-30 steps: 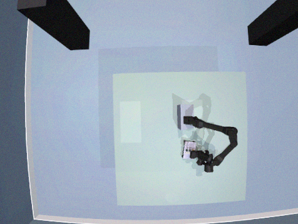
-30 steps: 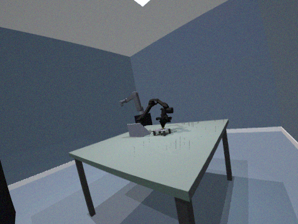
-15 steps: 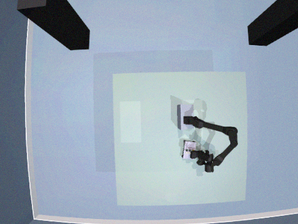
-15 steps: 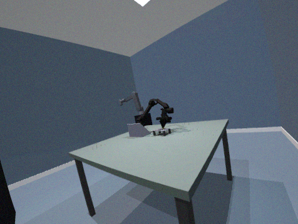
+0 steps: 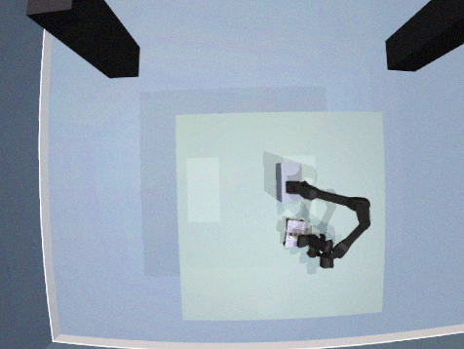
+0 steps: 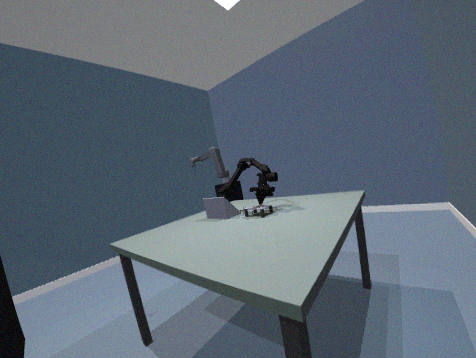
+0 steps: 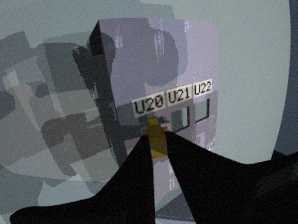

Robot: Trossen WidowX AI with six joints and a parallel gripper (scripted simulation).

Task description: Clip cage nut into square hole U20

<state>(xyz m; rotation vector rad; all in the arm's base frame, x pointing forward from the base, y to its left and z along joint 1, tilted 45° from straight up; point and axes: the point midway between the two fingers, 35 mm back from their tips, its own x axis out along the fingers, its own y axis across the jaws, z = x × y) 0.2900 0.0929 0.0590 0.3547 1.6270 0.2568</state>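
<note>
the claw (image 5: 300,239) (image 6: 260,203) (image 7: 156,139) has the yellow cage nut (image 7: 158,141) pinched right by the u20 label (image 7: 149,103), over the rail plate (image 5: 295,226) (image 6: 259,208) (image 7: 150,60) on the desk (image 5: 234,273) (image 6: 225,250).

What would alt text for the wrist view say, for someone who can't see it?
The gripper holds a yellow cage nut just below the U20 label on a pale rail plate; square holes show below U21 and U22.
</note>
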